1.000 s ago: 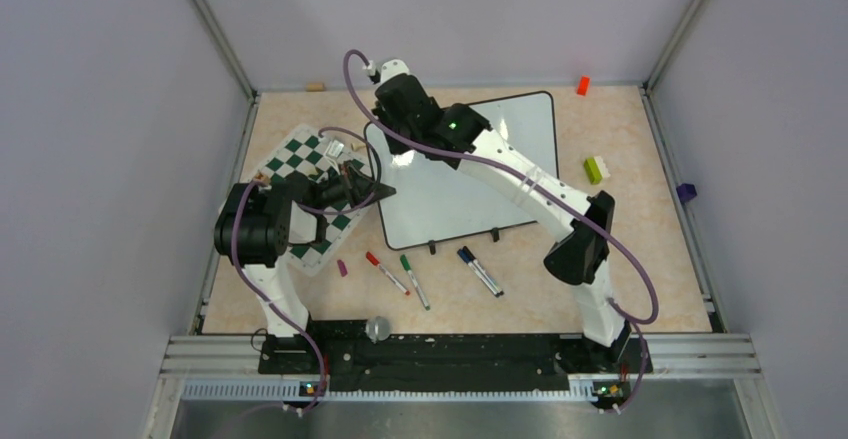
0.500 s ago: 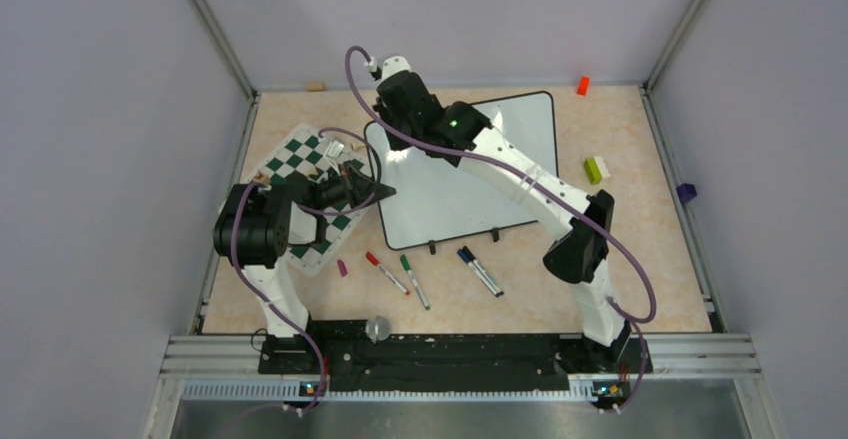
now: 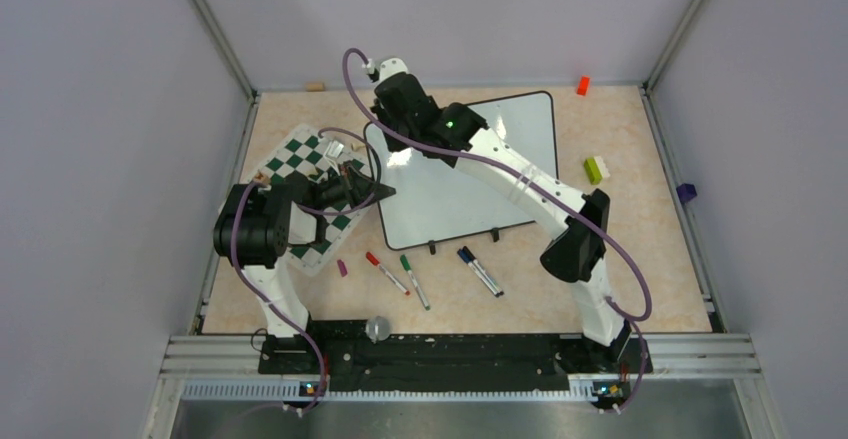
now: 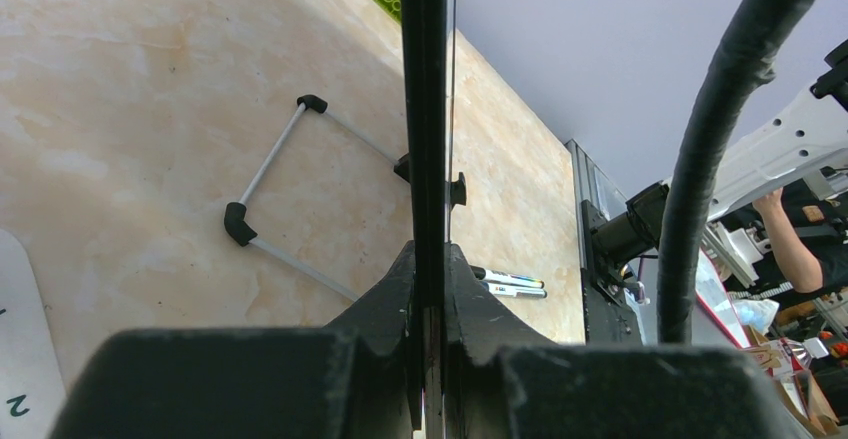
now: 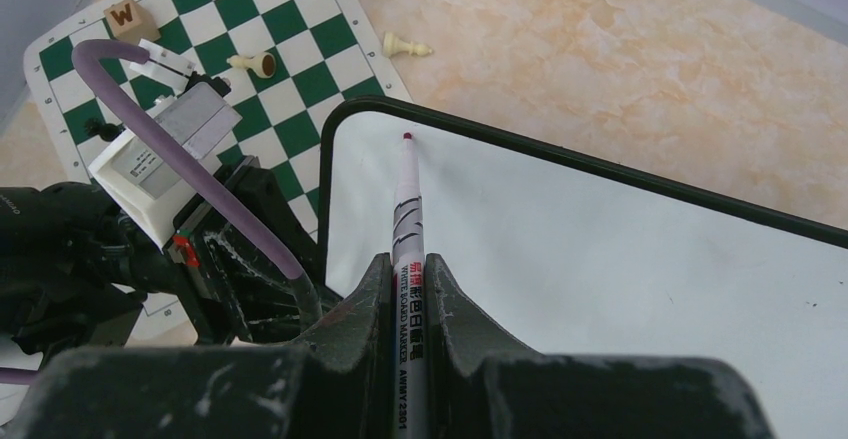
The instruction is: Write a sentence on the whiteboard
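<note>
White glossy whiteboard, thin black frame; right claw clamps slim marker.

1. Left arm and right arm: white links, black joint housings.
2. Purple cable runs along each.
3. Green LED lit on right wrist.
4. Fingers: black, scuffed, paint chipped.
</note>
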You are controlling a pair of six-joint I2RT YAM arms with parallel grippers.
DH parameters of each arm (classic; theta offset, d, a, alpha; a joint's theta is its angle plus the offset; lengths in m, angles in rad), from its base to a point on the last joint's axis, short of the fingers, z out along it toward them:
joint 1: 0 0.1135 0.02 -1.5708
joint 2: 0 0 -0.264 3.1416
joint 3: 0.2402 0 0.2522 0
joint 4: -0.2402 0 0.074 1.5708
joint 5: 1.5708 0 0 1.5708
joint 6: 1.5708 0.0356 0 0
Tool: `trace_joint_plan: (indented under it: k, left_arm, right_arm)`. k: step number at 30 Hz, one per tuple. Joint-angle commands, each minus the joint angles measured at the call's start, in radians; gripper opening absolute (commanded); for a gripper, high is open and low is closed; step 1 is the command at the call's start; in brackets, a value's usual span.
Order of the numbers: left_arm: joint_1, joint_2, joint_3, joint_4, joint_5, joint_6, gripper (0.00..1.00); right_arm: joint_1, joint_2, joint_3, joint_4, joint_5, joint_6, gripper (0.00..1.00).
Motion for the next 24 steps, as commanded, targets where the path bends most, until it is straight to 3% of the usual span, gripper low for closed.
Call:
trace_joint_plan:
  k: [1, 24]
  left_arm:
    - [-0.004, -0.030, -0.017, 0.072, 0.055, 0.038, 0.00]
    - [-0.004, -0.033, -0.018, 0.072, 0.056, 0.039, 0.00]
  right_arm:
    - [-0.012, 0.009, 0.029, 0.008, -0.002, -0.001, 0.00]
    - [-0.012, -0.069, -0.122, 0.005, -0.038, 0.035, 0.00]
